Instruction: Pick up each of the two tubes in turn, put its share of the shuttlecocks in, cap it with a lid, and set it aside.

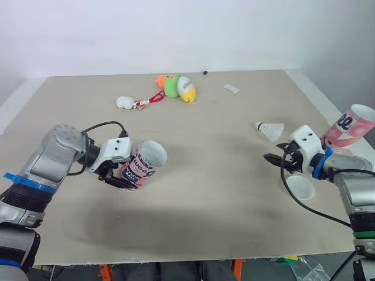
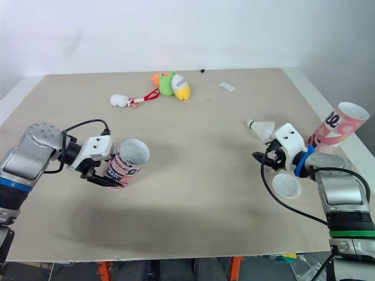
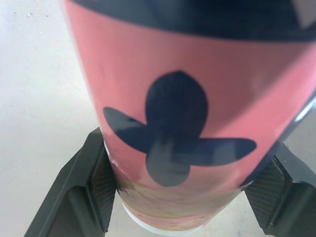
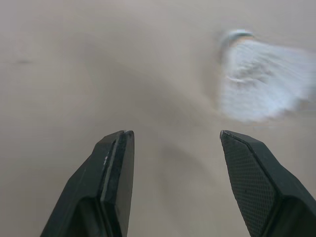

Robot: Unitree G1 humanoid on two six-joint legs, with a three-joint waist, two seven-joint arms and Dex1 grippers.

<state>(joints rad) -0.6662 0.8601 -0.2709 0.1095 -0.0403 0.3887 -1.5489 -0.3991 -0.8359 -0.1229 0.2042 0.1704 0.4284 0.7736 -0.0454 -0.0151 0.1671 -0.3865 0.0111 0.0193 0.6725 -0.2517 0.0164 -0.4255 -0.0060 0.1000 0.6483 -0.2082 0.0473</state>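
Note:
My left gripper (image 1: pixel 120 174) is shut on a pink tube (image 1: pixel 143 163) with dark markings, held tilted above the table with its open mouth facing up and right; the left wrist view shows the tube (image 3: pixel 182 113) clamped between both fingers (image 3: pixel 94 190). My right gripper (image 1: pixel 275 153) stands open low over the table, empty. A white shuttlecock (image 1: pixel 270 130) lies just beyond it, also seen as the shuttlecock (image 4: pixel 261 79) ahead of the open fingers. A white lid (image 1: pixel 300 187) lies beside the right wrist. A second pink tube (image 1: pixel 350 127) stands tilted at the table's right edge.
At the back of the table (image 1: pixel 211 216) lie a green and yellow plush toy (image 1: pixel 177 87), a small white toy with a red strap (image 1: pixel 132 103), and a small white packet (image 1: pixel 231 88). A tiny black item (image 1: pixel 205 72) sits at the far edge.

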